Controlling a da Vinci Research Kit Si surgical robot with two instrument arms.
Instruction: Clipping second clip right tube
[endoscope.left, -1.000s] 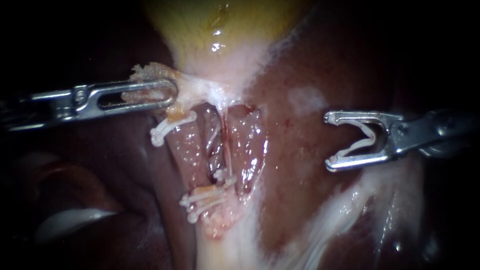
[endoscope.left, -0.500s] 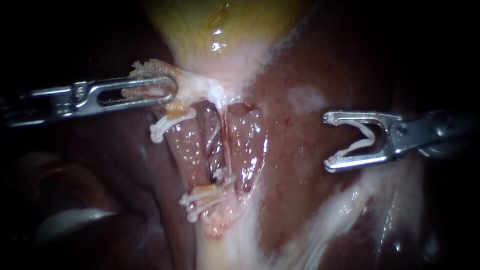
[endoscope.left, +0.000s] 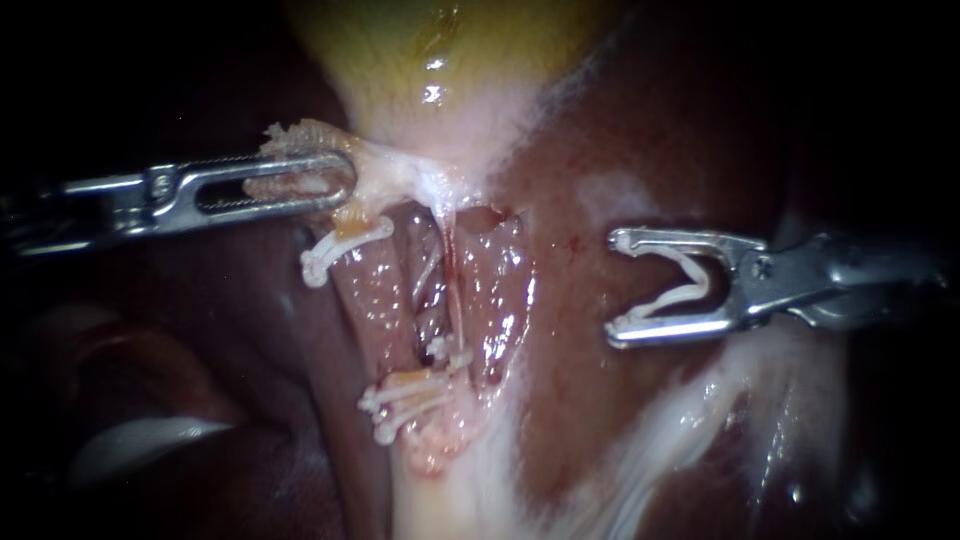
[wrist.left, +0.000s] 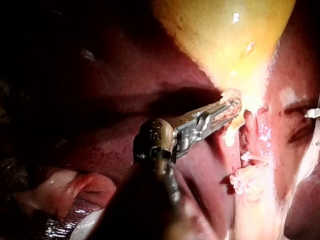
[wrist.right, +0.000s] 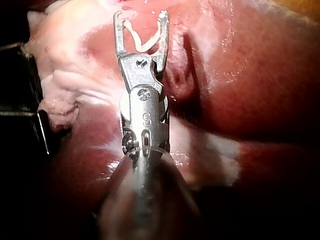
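The hand of my right instrument (endoscope.left: 614, 287) has its jaws spread wide. Each jaw bears on one leg of the open clip (endoscope.left: 688, 288) it carries, so it is pinching the clip without closing it. It hovers over bare liver (endoscope.left: 565, 390), well apart from the target.

I judge the right tube (endoscope.left: 452, 285) to be the thin strand running from 12 to 6 o'clock in the middle of the endoscope view, toward 9 o'clock from this hand. A seated clip (endoscope.left: 447, 353) already crosses its lower end, and the other tube (endoscope.left: 375, 300), at its 9 o'clock, is already cut, leaving clipped stumps. Farther out, at about 10 o'clock, the hand of my left instrument (endoscope.left: 300, 183) is pressed together on pale tissue (endoscope.left: 385, 175) under the gallbladder (endoscope.left: 430, 50). I judge that this grip holds the strand taut.

To do this well, I would:
- Travel toward 9 o'clock with the jaws wide and bring only the thin strand deep into the clip's mouth.
- Set the clip square across the strand, toward 12 o'clock from the seated clip and clear of it.
- Squeeze only once both tips show beyond the tube.

The risk is catching the clipped stumps or the liver surface in the bite.

I can read an S on the body of my right instrument
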